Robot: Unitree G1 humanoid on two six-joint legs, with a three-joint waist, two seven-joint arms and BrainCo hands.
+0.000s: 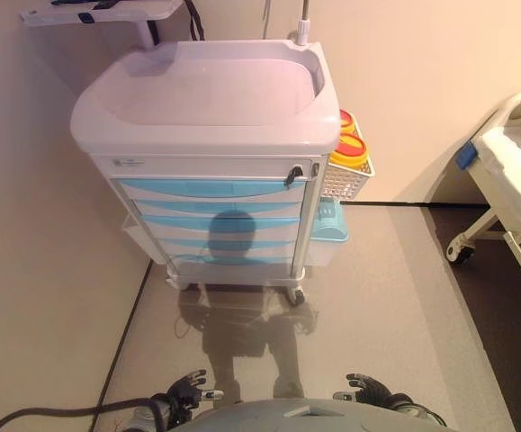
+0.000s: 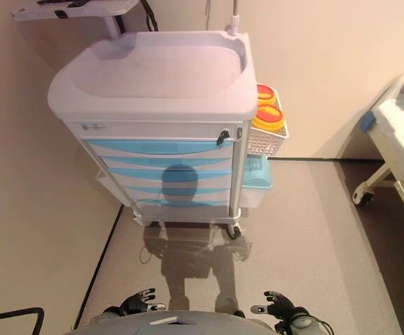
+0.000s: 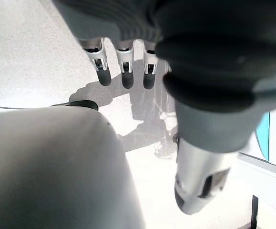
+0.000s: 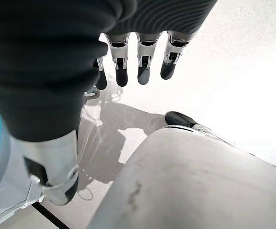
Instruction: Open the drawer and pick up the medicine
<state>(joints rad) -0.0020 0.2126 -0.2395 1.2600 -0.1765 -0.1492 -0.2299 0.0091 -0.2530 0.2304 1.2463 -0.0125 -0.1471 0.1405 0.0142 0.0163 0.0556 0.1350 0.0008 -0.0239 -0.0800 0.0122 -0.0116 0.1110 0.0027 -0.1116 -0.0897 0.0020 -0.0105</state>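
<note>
A white medical cart (image 1: pixel 208 99) stands against the wall, and everything else is placed from it. Its front carries a stack of light-blue drawers (image 1: pixel 211 220), all shut flush with the frame. A dark latch (image 1: pixel 293 173) sits at the right end of the white strip just above the top drawer. The cart's top is a shallow white tray, bare as far as the head views show. No medicine is visible anywhere; with the drawers shut, I cannot tell which one holds it.

On the cart's right side hangs a white wire basket (image 1: pixel 345 180) holding 2 yellow containers with red lids (image 1: pixel 349 151). Below the basket, a light-blue bin (image 1: pixel 326 223) is attached to the same side. A white shelf arm (image 1: pixel 107 11) juts out behind the cart's left rear corner. Well to the right of the cart, a bed with a white frame (image 1: pixel 512 171) stands on wheels.

The left hand (image 1: pixel 186 389) and the right hand (image 1: pixel 368 389) hang low over the grey floor (image 1: pixel 377 297), well short of the cart's front. Each wrist view shows its fingers straight and relaxed, holding nothing.
</note>
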